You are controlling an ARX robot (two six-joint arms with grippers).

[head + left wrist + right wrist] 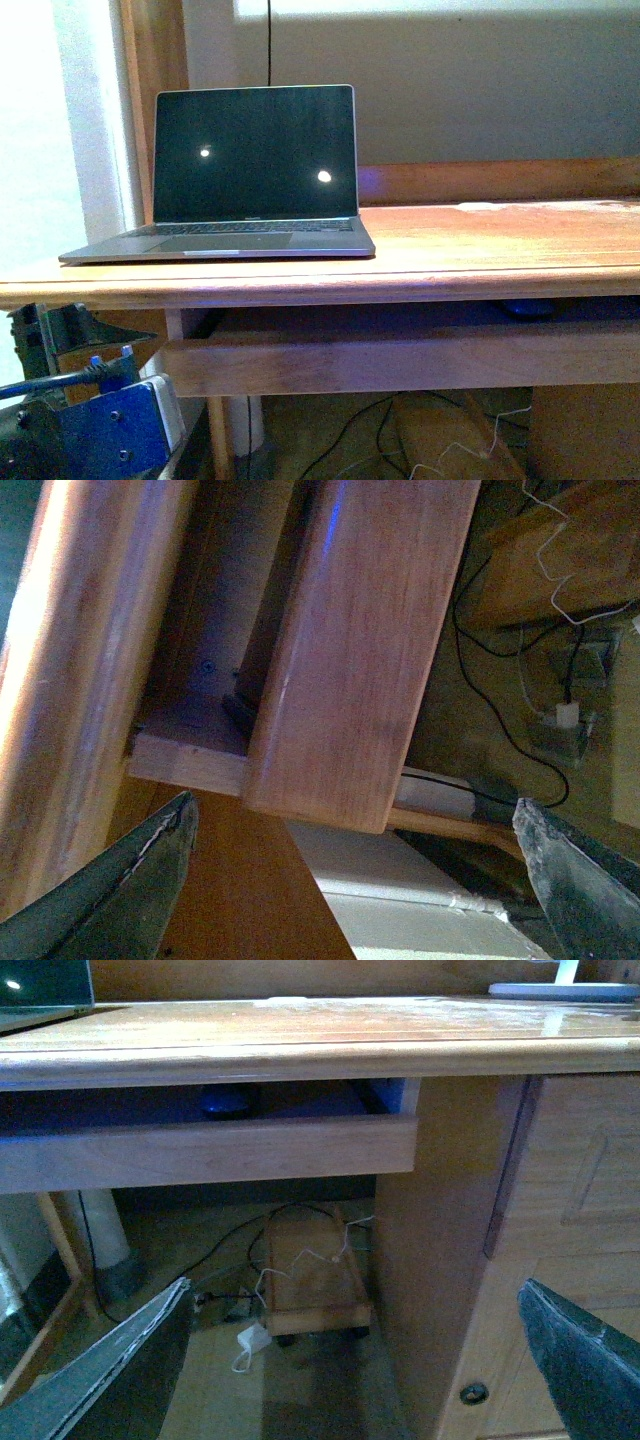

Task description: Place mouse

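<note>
While the right claw gapes, the mouse lies well beyond — untouched.

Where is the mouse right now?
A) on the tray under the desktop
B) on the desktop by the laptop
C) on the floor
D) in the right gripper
A: the mouse shows as a dark rounded shape on the tray, below the desktop.

left arm low at front view's lower-left edge, blue housing showing | left gripper jaws spread wide, wrist rolled sideways, dark fingers far apart | right gripper jaws spread wide, wrist level, dark fingers far apart
</note>
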